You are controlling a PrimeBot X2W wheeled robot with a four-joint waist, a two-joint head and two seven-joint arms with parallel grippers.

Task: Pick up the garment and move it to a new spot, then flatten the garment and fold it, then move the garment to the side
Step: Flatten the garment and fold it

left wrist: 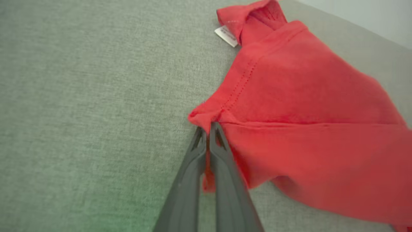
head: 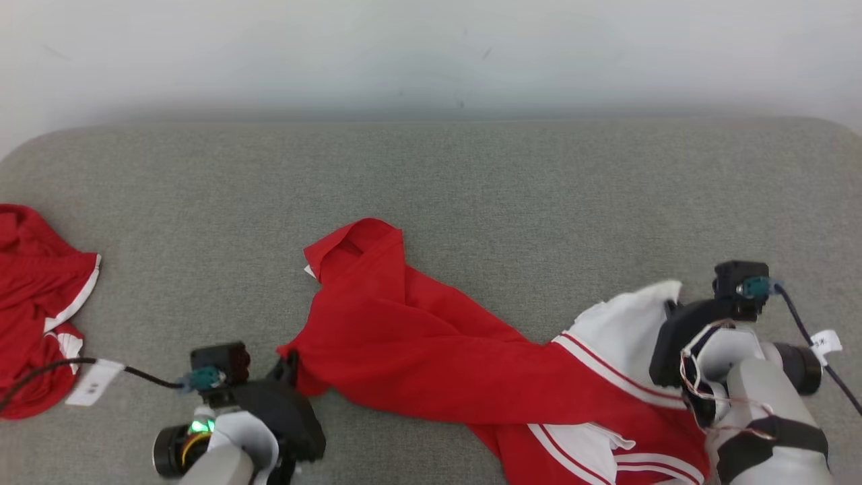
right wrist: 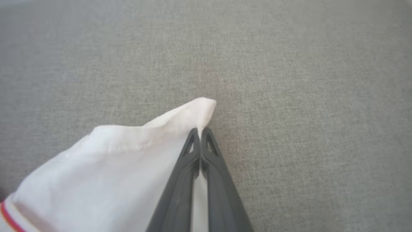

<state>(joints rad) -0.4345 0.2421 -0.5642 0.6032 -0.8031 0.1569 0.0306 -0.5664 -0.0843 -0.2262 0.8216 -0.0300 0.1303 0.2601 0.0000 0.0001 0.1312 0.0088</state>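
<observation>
Left claw (left wrist: 208, 130) and right claw (right wrist: 200, 132), each clamped on the garment (head: 417, 337).
The left pinches a red hem corner, the right a white corner. The garment lies stretched between them on the near half of the grey desk (head: 539, 182), with a second red garment (head: 34, 296) at the left edge.

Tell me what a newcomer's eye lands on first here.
A red garment with white panels lies twisted across the middle of the grey surface. The left gripper pinches its red corner, the right gripper its white one. A second garment, also red, lies bunched at the left edge.
</observation>
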